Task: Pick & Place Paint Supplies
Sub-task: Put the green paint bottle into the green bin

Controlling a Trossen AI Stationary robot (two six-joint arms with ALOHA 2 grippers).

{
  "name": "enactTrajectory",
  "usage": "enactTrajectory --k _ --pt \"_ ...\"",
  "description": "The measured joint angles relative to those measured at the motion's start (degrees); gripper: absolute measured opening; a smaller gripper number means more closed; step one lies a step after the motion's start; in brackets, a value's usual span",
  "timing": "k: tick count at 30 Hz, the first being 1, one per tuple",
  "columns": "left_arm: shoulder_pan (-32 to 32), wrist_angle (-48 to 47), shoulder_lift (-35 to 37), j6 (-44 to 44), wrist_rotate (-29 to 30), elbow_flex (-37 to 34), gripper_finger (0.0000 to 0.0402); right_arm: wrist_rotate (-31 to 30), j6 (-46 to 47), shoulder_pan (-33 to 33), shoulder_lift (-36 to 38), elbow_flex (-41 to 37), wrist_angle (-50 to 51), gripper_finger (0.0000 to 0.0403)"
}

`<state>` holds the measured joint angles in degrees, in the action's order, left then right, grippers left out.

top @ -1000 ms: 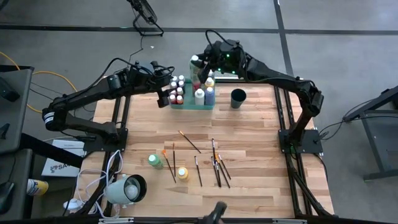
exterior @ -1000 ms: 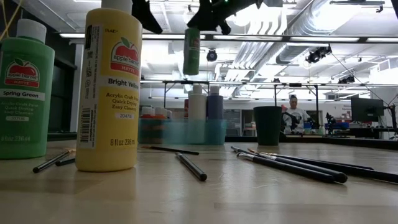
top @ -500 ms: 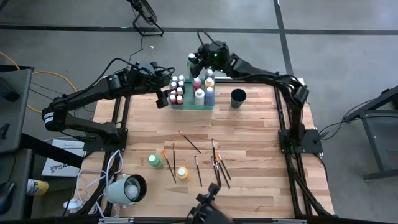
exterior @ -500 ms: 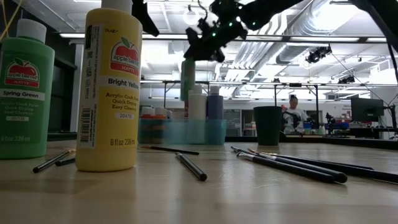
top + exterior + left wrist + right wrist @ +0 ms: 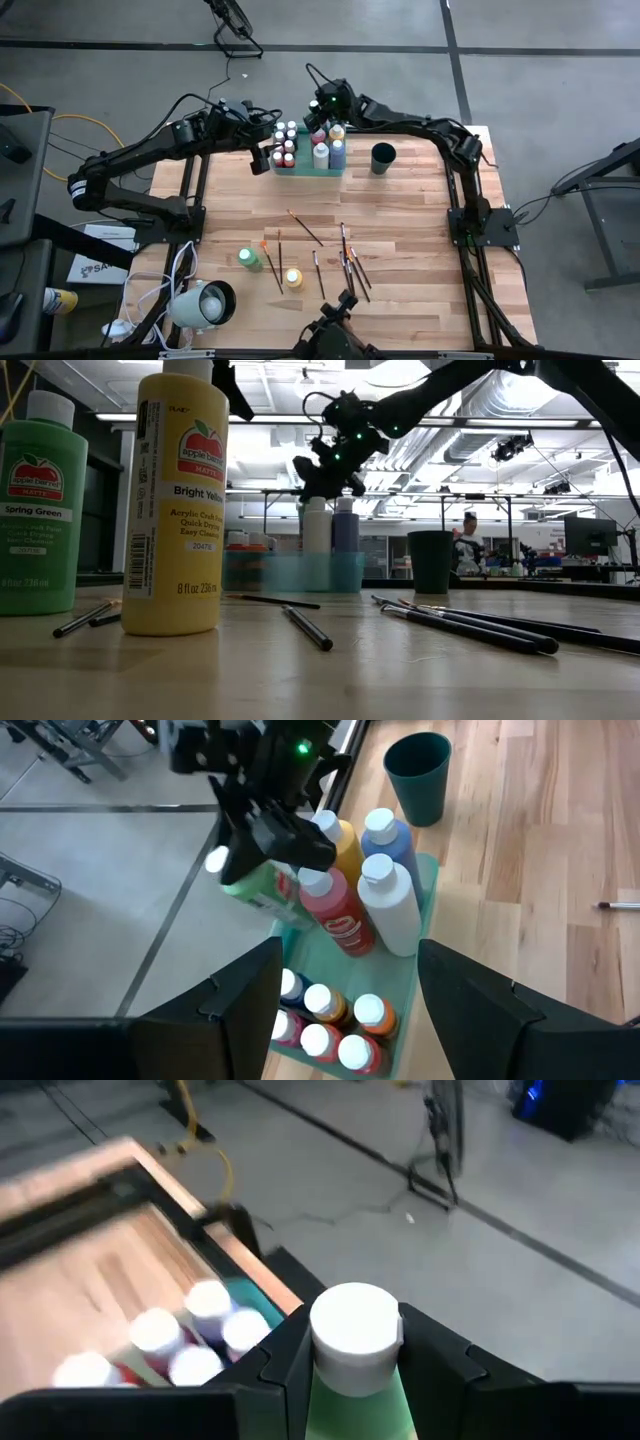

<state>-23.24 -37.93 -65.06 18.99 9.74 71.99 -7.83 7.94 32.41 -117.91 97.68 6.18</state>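
1. Wooden planks of the bench (image 5: 400, 215) carry the nearest supplies: a green bottle (image 5: 40, 505) and a yellow bottle (image 5: 180, 505) stand upright at the near edge, with dark-handled paintbrushes (image 5: 345, 262) lying scattered beside them.
2. Farther back, a translucent green tray (image 5: 425, 895) sits at the far edge, holding white-capped bottles, among them a red bottle (image 5: 335, 910), a white bottle (image 5: 390, 905) and a blue bottle (image 5: 390, 838).
3. Just beside the tray stands a dark round cup (image 5: 382, 158).
4. My left jaws (image 5: 262, 158) hang spread apart, grasping nothing, at the tray's left end.
5. My right jaws (image 5: 318, 112) are clenched on a green paint bottle (image 5: 355, 1380) with a white cap, held tilted above the tray's far side.
6. Beyond the bench, a person (image 5: 470, 540) sits in the room.
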Motion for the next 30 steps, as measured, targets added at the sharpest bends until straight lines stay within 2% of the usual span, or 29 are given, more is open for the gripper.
enactTrajectory --k 4,11,24,30 --pt "0.0 0.0 0.0 0.1 0.0 0.0 0.0225 -3.1 0.2 0.1 0.2 0.1 1.1 0.0112" --pt "0.0 0.0 0.0 0.2 0.0 0.0 0.0225 -3.3 4.5 0.3 0.3 0.1 2.9 0.0112" --pt "0.0 0.1 0.0 0.2 0.0 0.0 0.0225 -3.4 5.4 0.2 0.3 0.1 7.2 0.0113" --pt "0.0 0.1 0.0 0.2 0.0 0.0 0.0225 -3.7 7.2 0.3 0.3 0.1 8.7 0.0128"
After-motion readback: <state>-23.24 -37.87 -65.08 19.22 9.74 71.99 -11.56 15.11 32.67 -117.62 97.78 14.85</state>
